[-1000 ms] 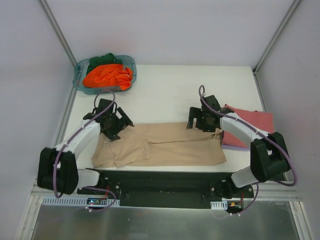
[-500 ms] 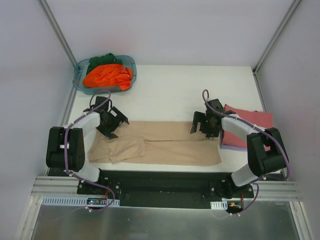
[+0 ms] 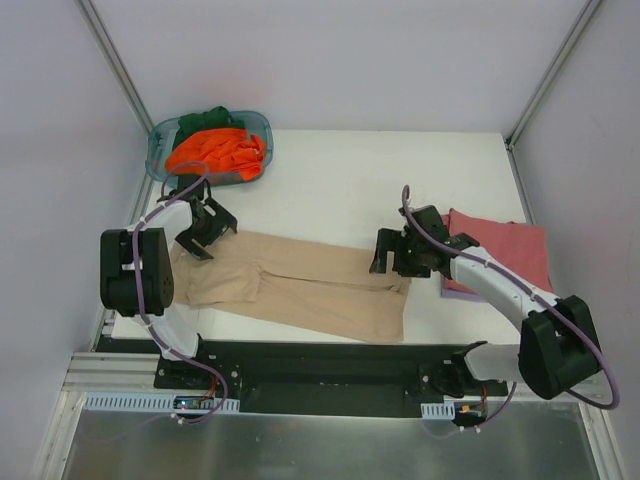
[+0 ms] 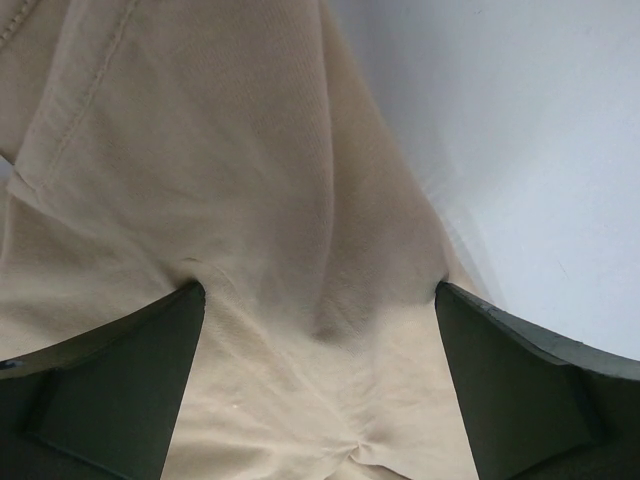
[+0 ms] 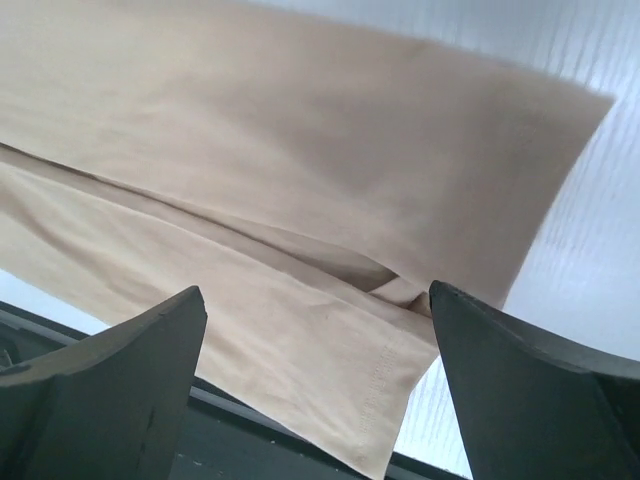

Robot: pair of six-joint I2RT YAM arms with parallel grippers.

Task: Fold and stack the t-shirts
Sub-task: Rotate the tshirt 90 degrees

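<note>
The white table (image 3: 340, 190) sits between pale walls (image 3: 330, 60). The tan pair of trousers (image 3: 300, 285) lies on it, long and crooked, near the front edge. The left gripper (image 3: 205, 235) and the right gripper (image 3: 388, 262) hang over its two ends, fingers wide, holding nothing. If they pinch just the top layer, the fold could come out lopsided, or the low corner could slip off.
</note>
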